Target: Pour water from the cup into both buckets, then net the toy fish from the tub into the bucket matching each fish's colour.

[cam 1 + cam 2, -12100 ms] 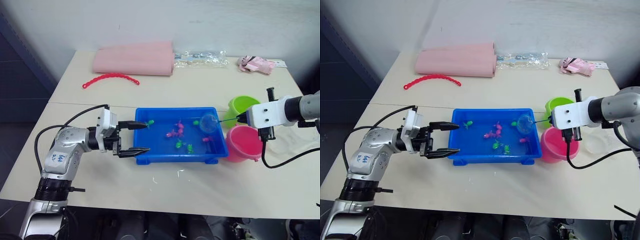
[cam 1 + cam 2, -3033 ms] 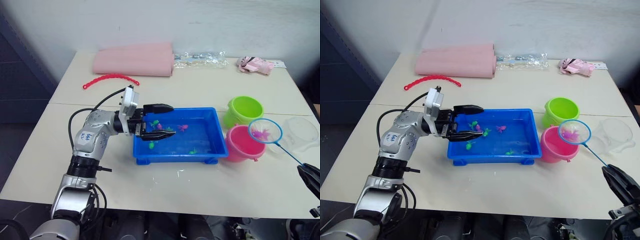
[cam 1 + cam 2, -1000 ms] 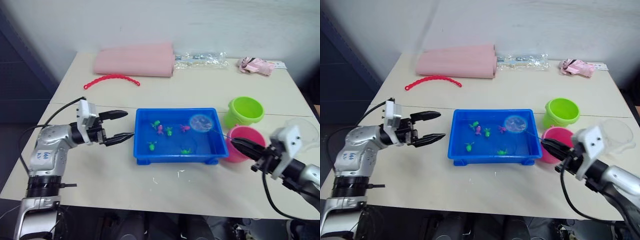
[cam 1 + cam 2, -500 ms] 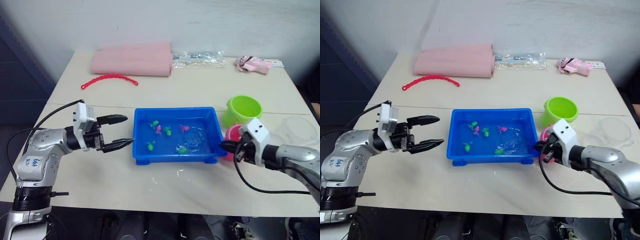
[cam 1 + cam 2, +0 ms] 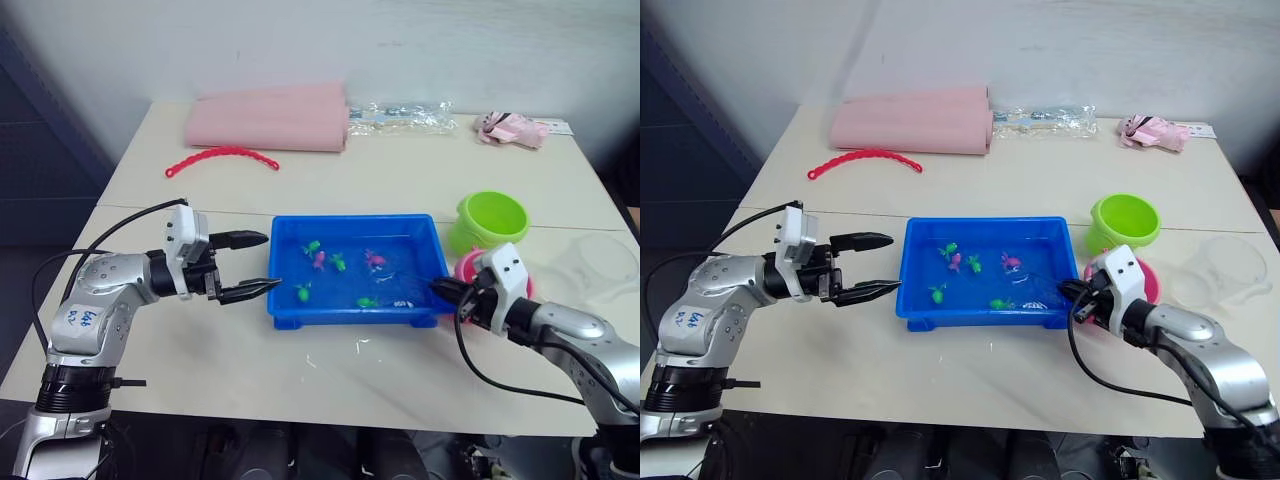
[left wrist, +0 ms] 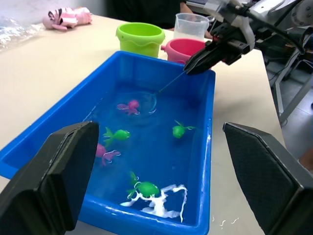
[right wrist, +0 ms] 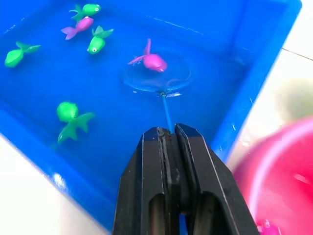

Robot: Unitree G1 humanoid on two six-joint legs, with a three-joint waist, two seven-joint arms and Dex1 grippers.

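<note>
Head views first: the net is still down in the blue tub (image 5: 290, 300). The right gripper (image 5: 1072, 293) sits at the tub's right end, fingers squeezed together on the net handle. The left gripper (image 5: 262, 264), jaws wide apart and empty, has slid in to the tub's left wall. The green bucket (image 5: 492, 222) and pink bucket (image 5: 1145, 283) sit just right of the tub, with the clear cup (image 5: 1213, 269) further right.

Left wrist view: the net (image 6: 147, 102) is underwater beside a pink fish (image 6: 129, 106).

Right wrist view: that pink fish (image 7: 153, 60) lies right over the hoop. Looks like the next scoop is lined up, headed for the pink bucket.
</note>
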